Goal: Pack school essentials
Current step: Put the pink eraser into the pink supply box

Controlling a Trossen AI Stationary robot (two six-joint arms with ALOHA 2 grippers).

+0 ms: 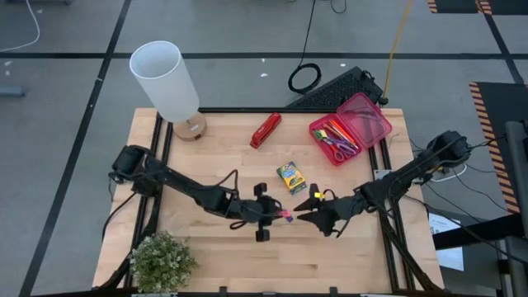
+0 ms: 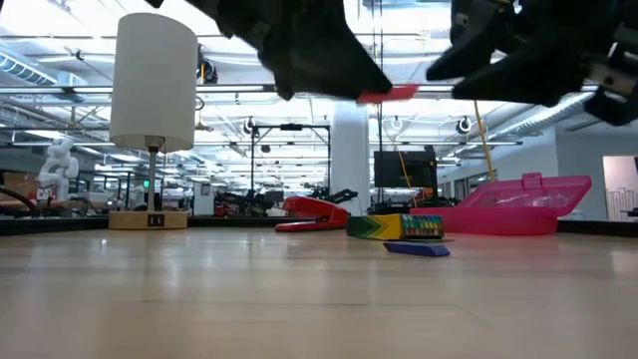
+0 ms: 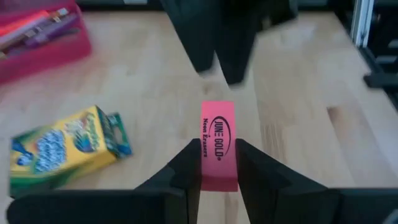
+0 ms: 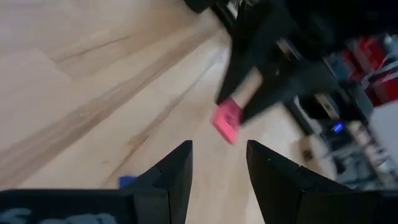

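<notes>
A pink eraser (image 3: 217, 146) printed with black lettering is held above the table in my left gripper (image 1: 279, 215), which is shut on it near the table's middle. My right gripper (image 1: 302, 211) faces it from the table's right, open, with its fingertips a short way from the eraser's free end (image 4: 227, 121) and touching nothing. The green-yellow crayon box (image 1: 290, 177) lies flat on the table just beyond both grippers. The open pink box (image 1: 351, 128) at the far right holds scissors and pens. My left gripper pinches the eraser's near end (image 3: 218, 177) between its two fingers, which press on its two narrow sides. The fingers come slanting down from the table's left and lie along the eraser. The eraser sticks out toward my right gripper, lifted clear of the table (image 2: 389, 95).
A red stapler (image 1: 266, 129) lies at the far middle, a white lamp (image 1: 169, 82) stands at the far left, and a small plant (image 1: 162, 262) sits at the near left corner. A small blue piece (image 2: 417, 248) lies by the crayon box.
</notes>
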